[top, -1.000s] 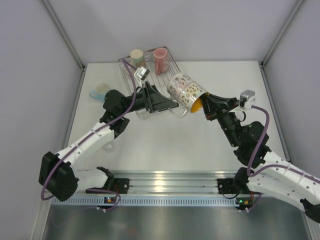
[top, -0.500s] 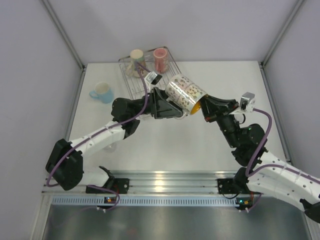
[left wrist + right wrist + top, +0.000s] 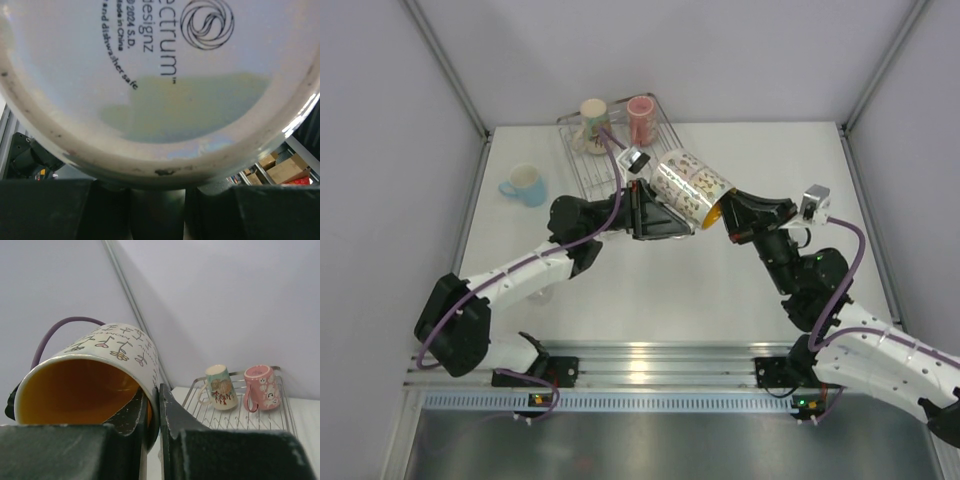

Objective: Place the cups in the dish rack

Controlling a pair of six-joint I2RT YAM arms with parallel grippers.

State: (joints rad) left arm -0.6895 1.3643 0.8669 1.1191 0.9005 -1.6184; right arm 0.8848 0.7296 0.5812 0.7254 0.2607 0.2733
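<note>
A pale mug printed with small flowers, orange-yellow inside (image 3: 690, 185), hangs in the air, tipped well over. Its long axis runs from the open mouth at the right gripper (image 3: 728, 215) to the flat base at the left gripper (image 3: 678, 220).

The right gripper is clenched on the mug's rim. In the right wrist view one finger sits inside the orange mouth and the other presses the outer wall, with the rim pinched between them.

The left gripper is closed on the mug's handle. The base fills the left wrist view, its printed maker's mark close to the lens.

The shallow silver wire dish rack (image 3: 590, 165) lies beyond the mug's base, ahead of the right gripper and past the left one. The left gripper is the nearer of the two to it. At the rack's far side, ahead of both grippers, stand a cream-tan patterned cup (image 3: 594, 113) and a pink handled cup (image 3: 640, 118). A light blue cup (image 3: 525, 183) stands on the white table (image 3: 650, 300), outside the rack and well off to the left of the left gripper.

The mug must probably travel base first along its own axis to reach the rack.
</note>
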